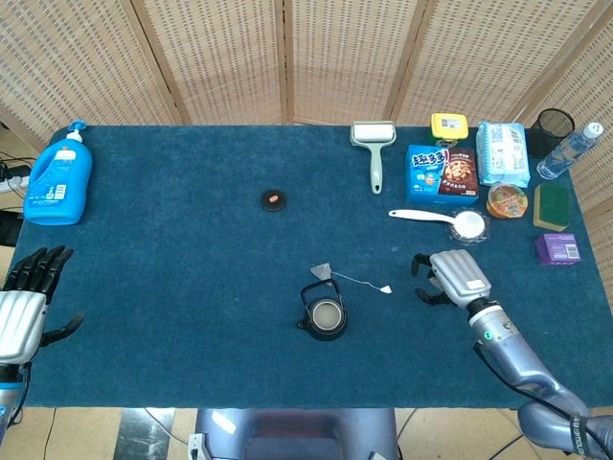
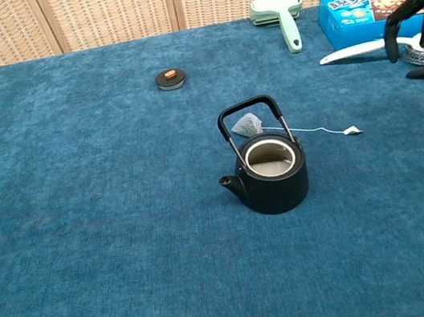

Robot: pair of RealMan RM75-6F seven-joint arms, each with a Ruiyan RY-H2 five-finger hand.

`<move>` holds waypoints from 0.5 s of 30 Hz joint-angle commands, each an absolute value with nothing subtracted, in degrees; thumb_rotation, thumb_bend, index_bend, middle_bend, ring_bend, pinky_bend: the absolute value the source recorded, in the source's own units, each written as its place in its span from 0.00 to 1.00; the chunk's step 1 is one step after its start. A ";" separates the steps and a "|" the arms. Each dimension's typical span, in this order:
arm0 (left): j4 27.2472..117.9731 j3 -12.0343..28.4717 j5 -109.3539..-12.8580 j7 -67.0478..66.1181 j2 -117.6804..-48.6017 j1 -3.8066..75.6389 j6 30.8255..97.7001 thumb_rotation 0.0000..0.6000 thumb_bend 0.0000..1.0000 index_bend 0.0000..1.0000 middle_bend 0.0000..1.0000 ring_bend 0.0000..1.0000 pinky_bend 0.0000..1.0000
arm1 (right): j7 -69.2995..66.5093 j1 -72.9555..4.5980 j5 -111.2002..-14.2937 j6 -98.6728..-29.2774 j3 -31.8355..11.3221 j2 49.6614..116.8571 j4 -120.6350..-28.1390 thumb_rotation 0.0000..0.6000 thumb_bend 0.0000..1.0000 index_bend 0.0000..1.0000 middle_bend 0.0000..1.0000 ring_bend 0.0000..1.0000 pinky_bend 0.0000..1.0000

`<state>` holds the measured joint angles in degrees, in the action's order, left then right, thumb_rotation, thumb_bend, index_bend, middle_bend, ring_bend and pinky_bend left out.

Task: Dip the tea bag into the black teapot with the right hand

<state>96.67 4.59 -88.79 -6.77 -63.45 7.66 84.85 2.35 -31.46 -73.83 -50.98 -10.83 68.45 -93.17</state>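
The black teapot (image 1: pixel 324 315) (image 2: pixel 269 167) stands lidless in the middle of the blue table, handle upright. Just behind it lies the tea bag (image 1: pixel 322 272) (image 2: pixel 246 126), its string running right to a small white tag (image 1: pixel 385 288) (image 2: pixel 351 131). My right hand (image 1: pixel 450 275) (image 2: pixel 423 27) hovers to the right of the tag, fingers curled downward and apart, holding nothing. At the table's near left edge my left hand (image 1: pixel 27 300) is spread and empty; the chest view does not show it.
The teapot's lid (image 1: pixel 274 199) (image 2: pixel 170 78) lies at the back centre. A white-handled steel-wool scrubber sits just behind my right hand. A lint roller (image 1: pixel 373 149), cookie box (image 1: pixel 441 172) and other packets crowd the back right. A blue bottle (image 1: pixel 58 178) stands far left.
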 commanded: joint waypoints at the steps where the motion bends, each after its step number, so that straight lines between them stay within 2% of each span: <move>1: 96.32 4.77 -88.77 -6.65 -63.54 8.30 84.19 1.00 0.24 0.00 0.06 0.00 0.09 | 4.26 -32.68 -71.39 -49.80 -10.62 70.64 -92.02 1.00 0.37 0.48 1.00 1.00 1.00; 15: 95.38 4.57 -88.58 -5.81 -63.80 9.27 83.67 1.00 0.24 0.00 0.06 0.00 0.09 | 10.76 -35.37 -65.18 -49.67 -9.90 75.73 -91.39 1.00 0.37 0.48 1.00 1.00 1.00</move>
<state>95.40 4.59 -88.59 -5.82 -63.79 9.27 83.66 10.44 -35.06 -65.53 -49.89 -9.94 75.37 -91.57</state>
